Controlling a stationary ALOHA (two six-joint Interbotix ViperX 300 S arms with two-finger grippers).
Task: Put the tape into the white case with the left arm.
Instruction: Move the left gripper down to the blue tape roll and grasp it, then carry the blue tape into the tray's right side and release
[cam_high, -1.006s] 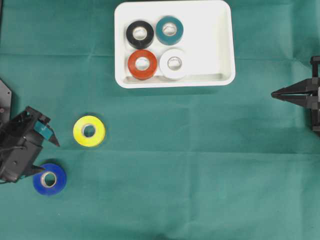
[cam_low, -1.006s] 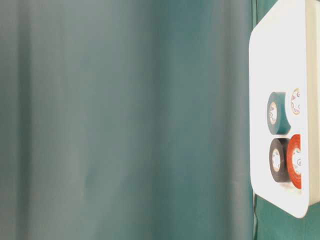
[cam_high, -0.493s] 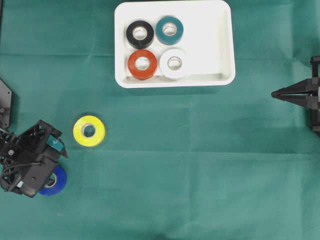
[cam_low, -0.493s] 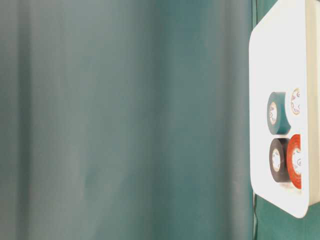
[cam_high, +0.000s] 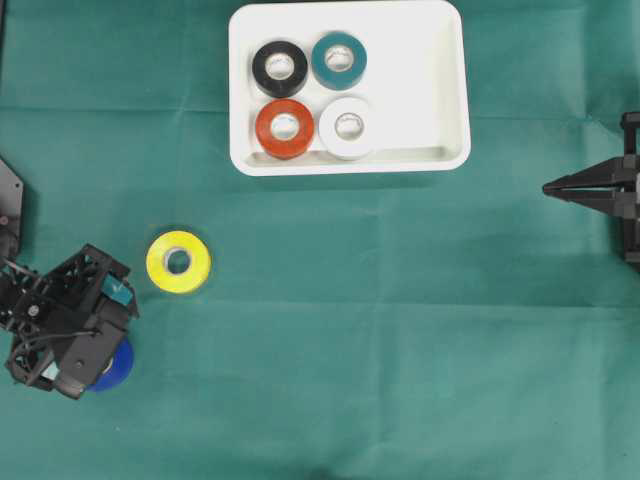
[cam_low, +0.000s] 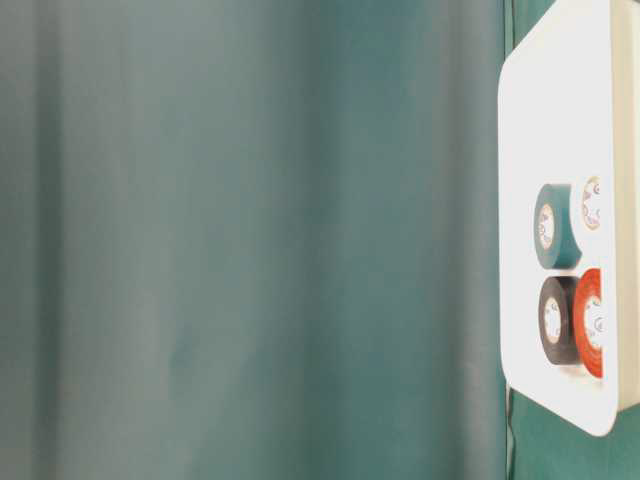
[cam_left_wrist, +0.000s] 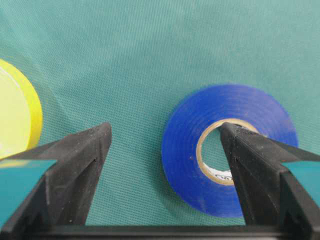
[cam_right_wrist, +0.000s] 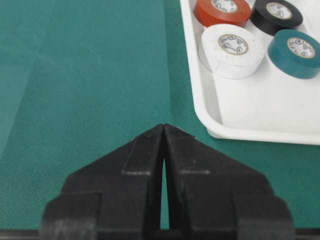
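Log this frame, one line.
left gripper open over blue tape, one finger over its hole | right gripper shut, idle | yellow tape on cloth | case holds four rolls

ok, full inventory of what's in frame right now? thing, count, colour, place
white case: 1, white, top centre of the overhead view, on the cloth
black tape: 1, black, in the case, upper left of the four
teal tape: 1, teal, in the case, upper right of the four
red tape: 1, red-orange, in the case, lower left
white tape: 1, white, in the case, lower right
yellow tape: 1, yellow, on the cloth, left side
blue tape: 1, blue, on the cloth, under the left gripper
green cloth: 1, green, covers the table
left gripper: 1, black with teal bands, open, one finger over the blue tape's hole
right gripper: 1, black, shut, right edge, away from the case
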